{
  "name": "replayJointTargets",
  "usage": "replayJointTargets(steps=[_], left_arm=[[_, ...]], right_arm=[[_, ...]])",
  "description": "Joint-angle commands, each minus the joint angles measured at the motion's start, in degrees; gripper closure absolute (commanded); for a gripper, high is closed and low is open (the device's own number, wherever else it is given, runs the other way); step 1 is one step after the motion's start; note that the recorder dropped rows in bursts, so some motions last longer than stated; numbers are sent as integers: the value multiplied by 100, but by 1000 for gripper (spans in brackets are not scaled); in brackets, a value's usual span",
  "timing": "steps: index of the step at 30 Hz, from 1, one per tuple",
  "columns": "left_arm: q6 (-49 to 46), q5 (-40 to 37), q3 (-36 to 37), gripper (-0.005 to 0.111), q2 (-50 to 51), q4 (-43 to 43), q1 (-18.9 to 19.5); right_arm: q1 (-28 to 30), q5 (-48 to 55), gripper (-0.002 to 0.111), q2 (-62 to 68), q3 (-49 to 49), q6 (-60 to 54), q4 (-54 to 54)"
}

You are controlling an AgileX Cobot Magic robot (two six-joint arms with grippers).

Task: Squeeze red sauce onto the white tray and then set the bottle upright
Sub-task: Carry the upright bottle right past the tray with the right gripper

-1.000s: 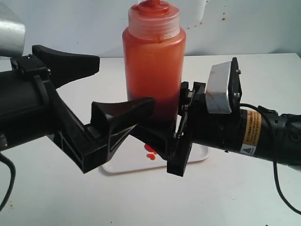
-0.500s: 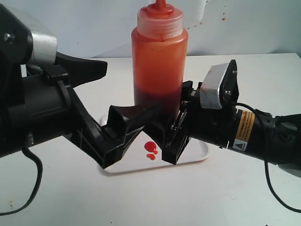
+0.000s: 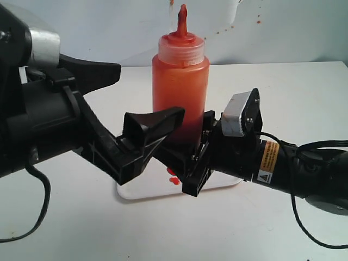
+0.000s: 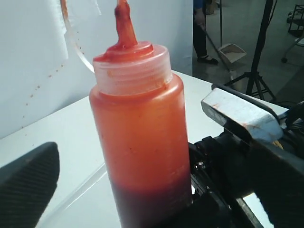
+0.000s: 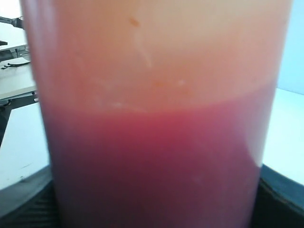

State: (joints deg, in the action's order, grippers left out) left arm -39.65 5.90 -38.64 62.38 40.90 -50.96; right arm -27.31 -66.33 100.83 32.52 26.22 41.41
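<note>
The bottle [image 3: 180, 92] stood upright near the middle of the exterior view, its nozzle [image 3: 182, 20] at 12 o'clock. Its dark lower part sat between the fingers of the right pincer [image 3: 198, 145]. In the right wrist view the bottle filled nearly the whole picture, with a black pad [image 5: 23, 204] against it on either side. So the right pincer was closed about the bottle's lower part, its jaws kept partly apart by the bottle's width.

The right arm [image 3: 310, 174] reached in from 4 o'clock, low and nearly level over the worktop [image 3: 76, 234]. A silver-faced block [image 3: 239, 117] on its wrist tilted up toward 12 o'clock.

The left pincer [image 3: 151, 91] lay at 9 o'clock of the bottle, and the left arm [image 3: 32, 130] came in from the 9 o'clock edge. Its jaws stood fully apart and gripped nothing. The upper finger [image 3: 89, 70] pointed toward 3 o'clock and stopped short of the bottle. The lower finger [image 3: 152, 124] crossed in front of the bottle's lower part. In the left wrist view we saw both fingers [image 4: 26, 183] apart from the bottle.

The tray [image 3: 138, 191] lay flat on the worktop at 6 o'clock of the bottle, mostly hidden behind both pincers. Small blobs of sauce [image 3: 174, 179] showed on it in the gap between them. The bottle's base was hidden, so we could not tell whether it rested on the tray or hung above it.
</note>
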Motion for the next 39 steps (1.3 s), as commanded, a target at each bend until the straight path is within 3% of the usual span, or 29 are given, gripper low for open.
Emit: replayJointTargets(steps=[1,8,17,39], left_arm=[[180,190,32,3,181,46,-32],[412,975,32,3,908,46,-32],[483,1753,32,3,990,31,-32],[308,1791,32,4,990,204,-32]], right_arm=[[1,-363,108,-46,23,-273,-159],[1,-363,108,-46,23,-528,-899],[300,-147,108,-46,23,-1085,-1321],[2028,456,108,-46,23,-1470,-1470]])
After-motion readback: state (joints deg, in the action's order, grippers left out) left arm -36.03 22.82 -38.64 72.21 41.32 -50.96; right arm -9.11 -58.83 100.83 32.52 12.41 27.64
